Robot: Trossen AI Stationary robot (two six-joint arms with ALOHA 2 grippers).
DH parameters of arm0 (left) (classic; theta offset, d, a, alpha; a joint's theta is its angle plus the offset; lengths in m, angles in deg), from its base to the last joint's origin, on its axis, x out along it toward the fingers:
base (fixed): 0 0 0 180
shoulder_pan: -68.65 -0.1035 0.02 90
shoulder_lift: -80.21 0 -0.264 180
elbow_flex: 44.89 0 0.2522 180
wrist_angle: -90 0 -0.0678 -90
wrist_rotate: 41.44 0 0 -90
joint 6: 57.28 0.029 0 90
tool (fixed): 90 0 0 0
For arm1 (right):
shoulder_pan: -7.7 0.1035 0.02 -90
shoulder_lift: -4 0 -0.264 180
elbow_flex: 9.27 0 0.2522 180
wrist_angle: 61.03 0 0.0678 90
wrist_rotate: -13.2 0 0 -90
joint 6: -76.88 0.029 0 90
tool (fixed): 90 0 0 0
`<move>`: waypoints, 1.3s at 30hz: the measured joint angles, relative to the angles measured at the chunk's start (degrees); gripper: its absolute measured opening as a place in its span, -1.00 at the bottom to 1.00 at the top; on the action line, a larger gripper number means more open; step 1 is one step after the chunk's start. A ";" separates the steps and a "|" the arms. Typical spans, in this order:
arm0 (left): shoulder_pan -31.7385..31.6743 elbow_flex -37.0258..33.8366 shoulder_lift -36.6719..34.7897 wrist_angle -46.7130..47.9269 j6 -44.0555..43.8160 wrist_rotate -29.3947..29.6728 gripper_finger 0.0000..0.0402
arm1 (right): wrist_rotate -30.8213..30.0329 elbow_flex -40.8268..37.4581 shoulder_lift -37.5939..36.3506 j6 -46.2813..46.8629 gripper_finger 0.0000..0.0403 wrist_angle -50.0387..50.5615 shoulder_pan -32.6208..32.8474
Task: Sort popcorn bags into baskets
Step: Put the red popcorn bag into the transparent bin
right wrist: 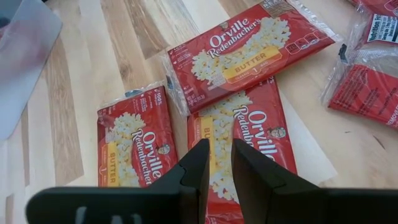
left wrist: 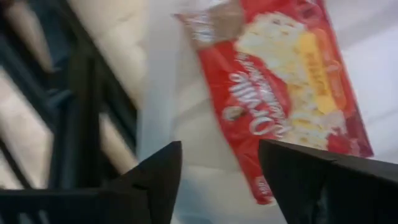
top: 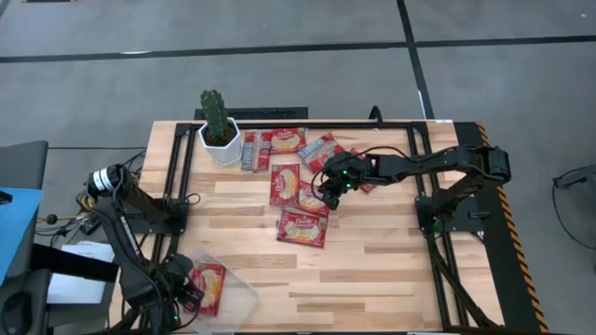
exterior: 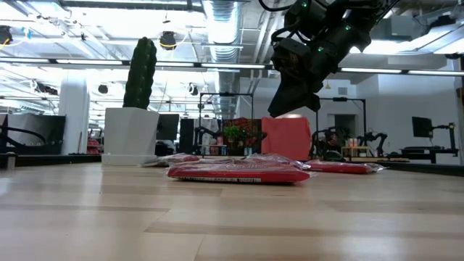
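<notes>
A clear basket lies at the table's near left with one red popcorn bag flat in it, picture side up. My left gripper hangs over the basket's left part, pointing down and open. In the left wrist view the bag lies below the gripper, apart from both fingers. Several more bags lie loose at the table's middle and far side. My right gripper hovers above one of them, slanting down, its fingers a narrow gap apart with nothing between. In the low view it is clear of the bags.
A white pot with a cactus stands at the far left of the table, with red popcorn bags beside it. Black frame rails run along both sides of the table. Bare wood lies between the basket and the middle bags.
</notes>
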 joint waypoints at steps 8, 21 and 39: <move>-1.83 0.10 -4.22 -11.53 1.89 15.36 -0.07 | 0.00 0.00 0.00 -0.07 -0.54 0.00 0.00; -9.90 0.11 7.93 -35.20 16.91 2.18 -0.96 | 0.00 0.00 0.00 -1.50 -0.54 0.51 -0.02; -11.72 0.12 11.73 -20.35 12.96 -13.71 -1.00 | -0.02 0.00 0.00 -3.98 -0.54 0.93 -0.07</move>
